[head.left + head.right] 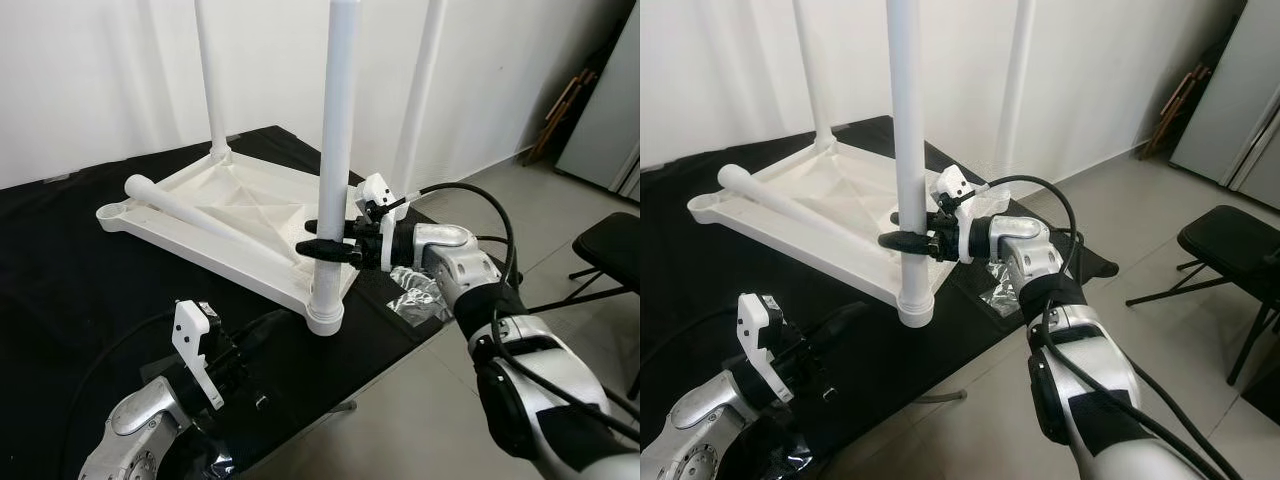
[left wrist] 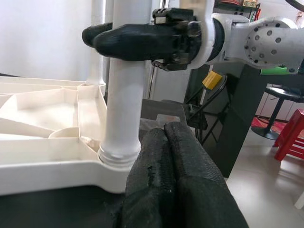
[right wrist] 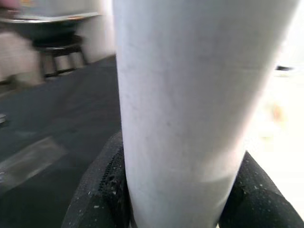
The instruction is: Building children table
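At the tabletop's (image 1: 220, 215) near corner on the counter (image 1: 60, 300), the right gripper (image 1: 328, 247) pinches the upright leg (image 1: 333, 150); sideways pull could tilt it. Left gripper (image 2: 173, 156), pressed together, idles.

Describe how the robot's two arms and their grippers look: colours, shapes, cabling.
Both arms are silver metal with rounded joint housings and black bands. The right arm carries a looping black cable. Each ends in two long black fingers with a coarse textured surface. A white plastic bracket sits atop the right gripper and another on the left gripper's wrist.
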`<state>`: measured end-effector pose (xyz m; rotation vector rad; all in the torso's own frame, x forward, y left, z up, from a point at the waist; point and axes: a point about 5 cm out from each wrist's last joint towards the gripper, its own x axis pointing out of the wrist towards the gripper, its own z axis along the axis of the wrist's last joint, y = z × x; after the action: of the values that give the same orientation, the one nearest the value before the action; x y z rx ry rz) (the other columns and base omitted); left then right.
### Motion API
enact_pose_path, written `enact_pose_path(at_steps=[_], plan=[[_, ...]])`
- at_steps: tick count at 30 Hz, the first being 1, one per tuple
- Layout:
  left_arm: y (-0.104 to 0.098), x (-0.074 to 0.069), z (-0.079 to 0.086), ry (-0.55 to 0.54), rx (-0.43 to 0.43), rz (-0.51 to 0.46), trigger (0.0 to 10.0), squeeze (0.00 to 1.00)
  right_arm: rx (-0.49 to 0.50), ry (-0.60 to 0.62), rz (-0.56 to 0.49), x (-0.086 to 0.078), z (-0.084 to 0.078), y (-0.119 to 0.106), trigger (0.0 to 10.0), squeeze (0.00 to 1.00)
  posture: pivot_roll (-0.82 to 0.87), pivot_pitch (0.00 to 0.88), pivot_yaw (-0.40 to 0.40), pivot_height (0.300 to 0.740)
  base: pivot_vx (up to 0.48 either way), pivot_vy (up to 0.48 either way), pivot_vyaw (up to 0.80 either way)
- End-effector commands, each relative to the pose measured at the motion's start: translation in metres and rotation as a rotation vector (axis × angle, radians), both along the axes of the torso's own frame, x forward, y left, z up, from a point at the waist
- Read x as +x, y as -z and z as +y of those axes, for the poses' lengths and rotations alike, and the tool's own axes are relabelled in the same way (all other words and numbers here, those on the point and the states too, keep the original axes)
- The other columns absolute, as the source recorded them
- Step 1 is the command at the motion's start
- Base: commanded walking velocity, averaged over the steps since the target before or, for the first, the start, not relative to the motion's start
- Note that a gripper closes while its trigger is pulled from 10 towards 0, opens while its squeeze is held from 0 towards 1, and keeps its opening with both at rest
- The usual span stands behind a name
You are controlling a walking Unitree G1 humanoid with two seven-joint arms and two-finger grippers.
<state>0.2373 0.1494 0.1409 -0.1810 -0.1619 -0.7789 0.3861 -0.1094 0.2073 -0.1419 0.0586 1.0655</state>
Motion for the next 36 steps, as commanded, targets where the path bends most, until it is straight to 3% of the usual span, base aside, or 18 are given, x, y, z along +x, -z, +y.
enact_pose_path(at_steps=[1,2,3,5,8,9,15,16,17,22,23,27,29,30,31,32,33,36], plan=[[-0.001,-0.002,0.000,0.007,0.004,-0.001,10.0,0.00,-0.043,0.147,0.019,0.002,-0.005,0.013,0.0,0.00,-0.01,0.000,-0.035,0.740,0.000,0.000,0.00],[-0.001,-0.002,0.000,0.007,0.004,-0.001,10.0,0.00,-0.043,0.147,0.019,0.002,-0.005,0.013,0.0,0.00,-0.01,0.000,-0.035,0.740,0.000,0.000,0.00],[-0.002,-0.002,0.001,0.006,0.006,-0.002,10.0,0.00,0.016,0.310,0.048,-0.001,0.000,0.025,0.0,0.00,0.00,0.000,-0.047,0.740,0.000,0.000,0.00],[-0.003,-0.002,0.004,0.003,0.006,-0.002,10.0,0.00,0.080,0.576,0.156,-0.031,0.015,0.065,0.0,0.00,-0.02,0.000,-0.024,0.740,0.000,0.000,0.00],[-0.003,-0.002,0.004,0.003,0.006,-0.002,10.0,0.00,0.080,0.576,0.156,-0.031,0.015,0.065,0.0,0.00,-0.02,0.000,-0.024,0.740,0.000,0.000,0.00],[-0.003,-0.001,0.006,0.004,0.007,0.000,10.0,0.00,0.062,0.591,0.092,-0.039,0.020,0.064,0.0,0.00,-0.02,0.000,-0.007,0.740,0.000,0.000,0.00],[-0.002,0.001,0.006,0.016,0.006,0.007,10.0,0.00,0.048,0.520,0.128,-0.035,0.024,0.070,0.0,0.00,-0.02,0.000,-0.008,0.740,0.000,0.000,0.00],[-0.002,0.001,0.006,0.007,0.005,0.005,10.0,0.00,0.029,0.496,0.132,-0.035,0.027,0.071,6.2,0.00,-0.01,0.000,-0.011,0.740,0.000,0.000,0.00],[-0.002,0.001,0.006,0.000,0.005,0.004,10.0,0.00,0.010,0.473,0.124,-0.037,0.031,0.071,10.0,0.00,-0.01,0.000,-0.011,0.740,0.000,0.000,0.00],[-0.002,0.000,0.006,-0.006,0.005,0.003,10.0,0.00,0.000,0.451,0.124,-0.044,0.036,0.067,10.0,0.00,-0.01,0.000,-0.013,0.740,0.000,0.000,0.00],[-0.001,0.000,0.006,0.001,0.008,0.006,10.0,0.00,0.011,0.359,0.131,-0.047,0.038,0.061,10.0,1.00,0.00,0.000,-0.015,0.740,0.000,0.000,0.00],[0.000,0.000,0.003,0.012,0.011,0.009,10.0,0.00,0.014,0.141,0.094,-0.048,0.039,0.042,10.0,1.00,0.00,0.000,-0.021,0.740,0.000,0.000,0.00],[0.000,0.000,0.003,0.011,0.009,0.009,10.0,0.00,-0.002,0.095,0.050,-0.044,0.034,0.033,10.0,1.00,0.01,0.000,-0.028,0.740,0.000,0.000,0.00],[0.000,-0.001,0.002,0.009,0.007,0.008,10.0,0.00,-0.026,0.038,-0.005,-0.038,0.027,0.023,10.0,0.89,0.01,0.000,-0.032,0.740,0.000,0.000,0.00],[0.000,-0.001,0.002,0.009,0.007,0.008,10.0,0.00,-0.026,0.038,-0.005,-0.038,0.027,0.023,10.0,0.89,0.01,0.000,-0.032,0.740,0.000,0.000,0.00],[0.001,-0.001,0.002,0.007,0.005,0.007,10.0,0.00,-0.046,-0.001,-0.043,-0.033,0.022,0.016,10.0,0.60,0.01,0.000,-0.032,0.740,0.000,0.000,0.00],[0.001,-0.001,0.001,0.007,0.004,0.007,10.0,0.00,-0.064,-0.034,-0.061,-0.028,0.016,0.010,10.0,0.00,0.01,0.000,-0.033,0.740,0.000,0.000,0.00],[0.001,-0.002,0.000,0.009,0.002,0.007,10.0,0.00,-0.079,-0.083,-0.067,-0.022,0.010,0.003,10.0,0.00,0.01,0.000,-0.037,0.740,0.000,0.000,0.00]])
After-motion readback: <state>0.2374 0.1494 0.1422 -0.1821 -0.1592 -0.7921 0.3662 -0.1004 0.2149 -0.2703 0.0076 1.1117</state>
